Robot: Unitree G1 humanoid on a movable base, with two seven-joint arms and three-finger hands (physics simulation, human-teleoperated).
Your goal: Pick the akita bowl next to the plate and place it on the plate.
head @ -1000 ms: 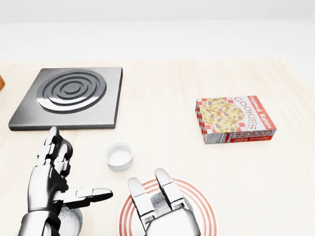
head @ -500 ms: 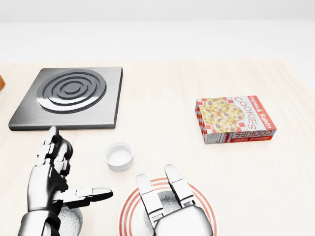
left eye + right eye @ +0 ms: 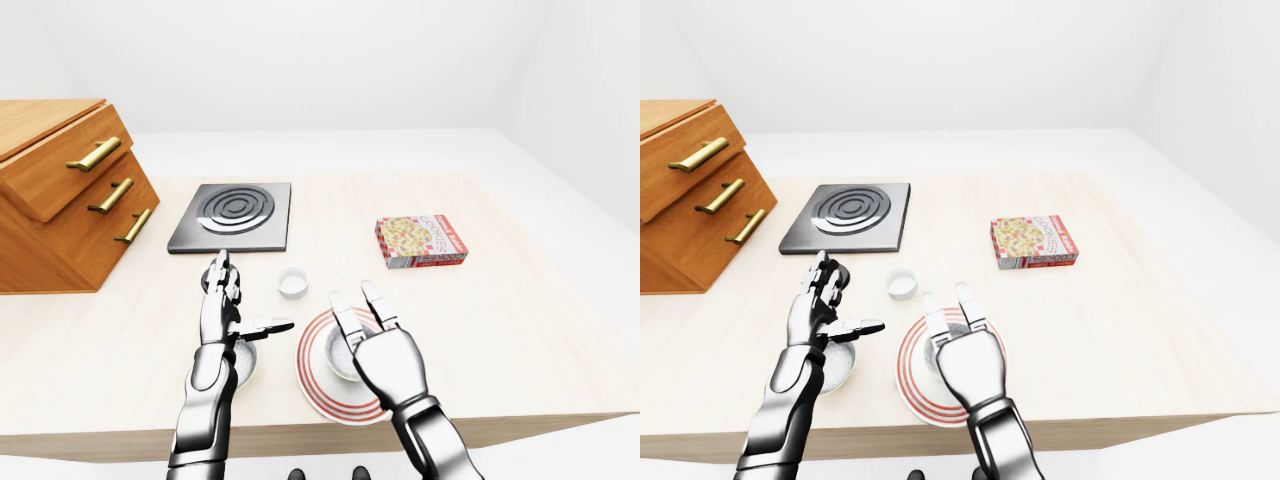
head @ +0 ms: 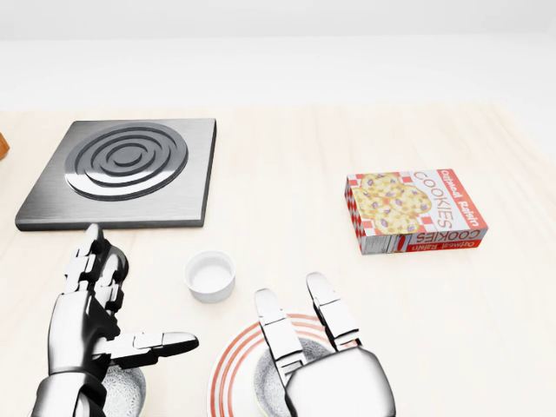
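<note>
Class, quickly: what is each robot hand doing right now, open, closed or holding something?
Left hand: open, holding nothing, above a speckled grey bowl.
Right hand: open, fingers extended over the speckled bowl on the red-ringed plate, not gripping it.

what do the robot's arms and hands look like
Both are glossy chrome-like metal with segmented, jointed fingers. The left hand looks darker, with black reflections on its knuckles and forearm; the right hand looks paler, nearly white-silver, with a smooth rounded back. The forearms are ribbed metal cylinders. No cables, markings or sleeves show.

This looks like a kitchen: a stove burner plate (image 3: pixel 233 215), a cookie box (image 3: pixel 420 241) and wooden drawers (image 3: pixel 62 195) sit on a wooden table (image 3: pixel 510 330).
</note>
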